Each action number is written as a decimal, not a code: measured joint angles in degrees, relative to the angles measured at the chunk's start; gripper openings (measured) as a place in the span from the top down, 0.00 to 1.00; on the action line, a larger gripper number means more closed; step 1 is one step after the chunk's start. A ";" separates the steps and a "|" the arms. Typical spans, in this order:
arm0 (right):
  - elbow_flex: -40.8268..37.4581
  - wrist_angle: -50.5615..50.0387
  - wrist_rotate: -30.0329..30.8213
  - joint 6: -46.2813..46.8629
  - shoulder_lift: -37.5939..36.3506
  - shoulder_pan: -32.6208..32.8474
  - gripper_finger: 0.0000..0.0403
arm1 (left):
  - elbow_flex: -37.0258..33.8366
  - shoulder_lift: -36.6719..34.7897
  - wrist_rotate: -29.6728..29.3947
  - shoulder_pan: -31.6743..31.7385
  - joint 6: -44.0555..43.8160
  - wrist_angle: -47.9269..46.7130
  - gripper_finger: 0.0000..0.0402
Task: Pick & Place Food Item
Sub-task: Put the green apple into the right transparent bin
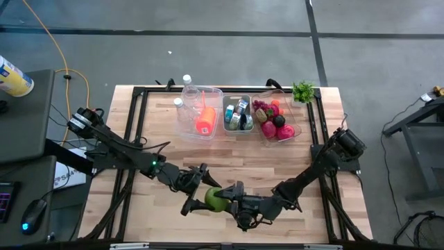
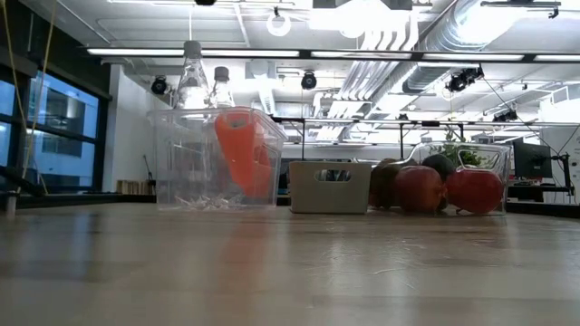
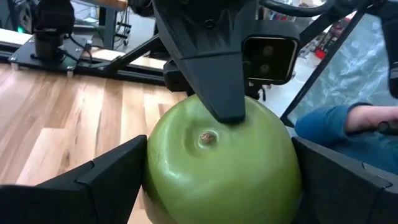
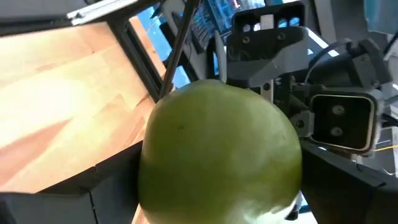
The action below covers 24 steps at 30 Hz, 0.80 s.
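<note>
Both arms met at the near edge of the bench (image 1: pixel 291 149), and the green apple (image 1: pixel 214 199) sat between the two sets of jaws at once. The left gripper (image 1: pixel 201 193) was clamped on the apple, its dark fingers (image 3: pixel 99 180) pressed against either flank. The right gripper (image 1: pixel 229 201) also stood closed around the same fruit, one finger (image 3: pixel 214 68) of it crossing the apple's stem end. The risk, as I judged it, lay in this handover: if one side let go late, the round, smooth apple could be pulled askew; if both released, it would drop and roll off the bench.
</note>
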 joint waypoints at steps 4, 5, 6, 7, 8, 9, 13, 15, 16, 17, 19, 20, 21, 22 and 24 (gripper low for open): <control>0.00 -2.41 -1.32 0.07 -0.02 -1.53 0.11 | -0.05 0.02 0.77 1.20 0.16 -0.97 0.09; 0.00 -2.80 -1.31 0.10 -0.02 -1.77 0.11 | -0.10 0.02 0.81 1.49 0.17 -1.07 0.09; 0.00 -3.35 -1.19 0.22 -0.02 -2.05 0.13 | -0.16 0.02 0.86 1.74 0.30 -1.08 0.09; 0.00 -3.92 -1.00 0.22 -0.02 -2.28 0.14 | -0.16 -0.02 0.84 1.98 0.69 -1.07 0.09; 0.00 -4.39 -0.79 0.15 -0.07 -2.45 0.16 | -0.16 -0.11 0.86 2.18 1.26 -1.07 0.09; 0.00 -4.71 -0.30 -0.01 -0.09 -2.63 0.18 | -0.16 -0.28 0.88 2.40 1.73 -1.09 0.09; 0.00 -5.55 2.90 -1.33 -0.11 -2.82 0.22 | -0.18 -0.76 1.29 3.53 5.68 -1.23 0.08; 0.00 -6.01 3.76 -2.07 -0.13 -3.06 0.22 | -0.20 -0.85 1.47 4.37 6.90 -1.43 0.07; 0.00 -6.05 4.54 -2.14 -0.13 -3.10 0.22 | -0.20 -0.86 1.56 4.87 6.84 -1.51 0.06; 0.00 -6.18 5.18 -2.05 -0.13 -3.14 0.22 | -0.20 -0.87 1.55 5.45 6.48 -1.62 0.06; 0.00 -6.42 6.51 -1.72 -0.13 -3.36 0.21 | -0.20 -0.96 1.58 6.55 5.51 -2.49 0.05; 0.00 -6.64 7.36 -1.40 -0.11 -3.46 0.20 | -0.20 -1.00 1.52 7.04 5.09 -2.84 0.05; 0.00 -6.92 8.14 -0.87 -0.11 -3.48 0.20 | -0.20 -1.01 1.41 7.38 4.87 -2.95 0.05; 0.00 -7.13 8.57 -0.30 -0.11 -3.50 0.20 | -0.20 -1.01 1.35 7.58 4.91 -2.97 0.05; 0.00 -7.56 9.04 0.67 -0.10 -3.50 0.21 | -0.20 -1.13 1.12 7.62 6.76 -2.77 0.05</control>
